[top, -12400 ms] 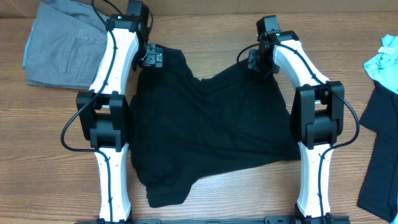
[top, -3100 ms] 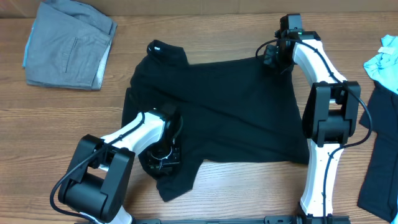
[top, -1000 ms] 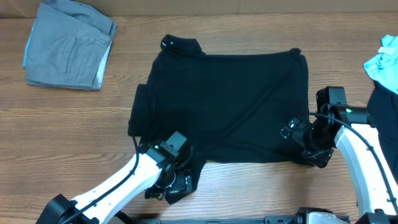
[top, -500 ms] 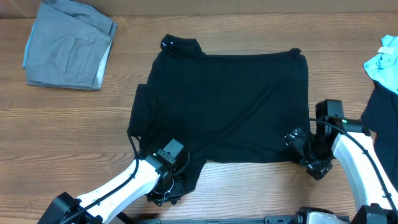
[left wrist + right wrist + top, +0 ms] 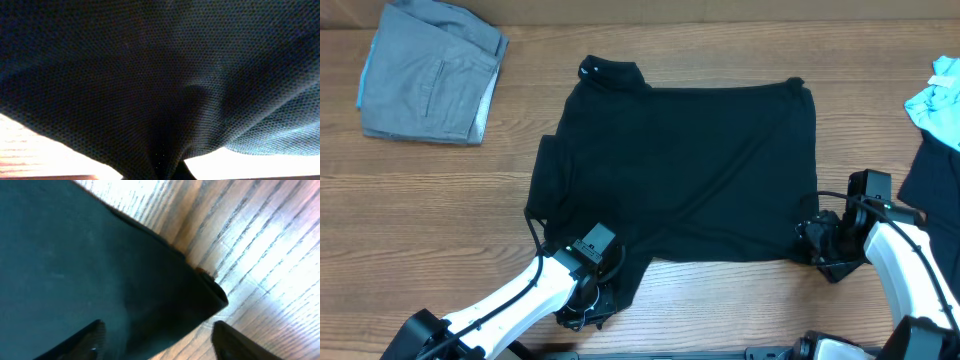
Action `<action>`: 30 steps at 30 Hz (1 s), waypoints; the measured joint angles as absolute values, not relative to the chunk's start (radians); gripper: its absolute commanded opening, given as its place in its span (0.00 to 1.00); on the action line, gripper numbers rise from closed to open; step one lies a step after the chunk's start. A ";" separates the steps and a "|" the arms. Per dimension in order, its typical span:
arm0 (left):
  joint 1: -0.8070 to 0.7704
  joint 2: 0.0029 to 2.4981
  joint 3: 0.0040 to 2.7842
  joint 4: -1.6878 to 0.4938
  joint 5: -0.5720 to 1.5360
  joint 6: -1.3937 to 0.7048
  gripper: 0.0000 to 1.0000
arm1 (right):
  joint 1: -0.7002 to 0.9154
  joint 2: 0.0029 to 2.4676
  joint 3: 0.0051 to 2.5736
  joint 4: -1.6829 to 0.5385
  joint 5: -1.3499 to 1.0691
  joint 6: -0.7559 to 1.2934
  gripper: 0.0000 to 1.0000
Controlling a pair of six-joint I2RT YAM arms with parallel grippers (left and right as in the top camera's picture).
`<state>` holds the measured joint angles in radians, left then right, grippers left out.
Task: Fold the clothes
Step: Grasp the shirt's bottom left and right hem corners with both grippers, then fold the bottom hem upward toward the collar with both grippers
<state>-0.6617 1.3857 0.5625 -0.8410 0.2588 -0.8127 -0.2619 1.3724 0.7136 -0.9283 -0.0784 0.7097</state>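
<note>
Overhead view: the black shirt (image 5: pixel 680 170) is lying spread flat in the middle of the counter (image 5: pixel 420 220).
Left pincer (image 5: pixel 588 305): it is clamping shut on the shirt's near left corner. In the left wrist view, bunched black fabric is filling the frame.
Right pincer (image 5: pixel 817 245): it is standing partly open at the shirt's near right corner, its fingers (image 5: pixel 92 337) straddling that corner without pinching it.
Other clothes: folded grey trousers (image 5: pixel 430 70) are lying far left. A light blue garment (image 5: pixel 935 100) and a dark garment (image 5: pixel 935 180) are lying at the right edge.
</note>
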 measured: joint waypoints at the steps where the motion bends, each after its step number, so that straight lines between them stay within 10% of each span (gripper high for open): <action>1: -0.662 1.386 0.562 -0.841 0.259 -0.813 0.04 | -0.262 1.382 0.710 -0.925 -0.078 0.711 0.55; 7: -0.662 1.386 0.562 -0.842 0.263 -0.809 0.04 | -0.262 1.449 0.693 -0.916 -0.080 0.705 0.04; 30: -0.662 1.386 0.976 -1.250 -0.047 -0.805 0.04 | -0.262 1.345 0.850 -0.917 -0.089 0.722 0.04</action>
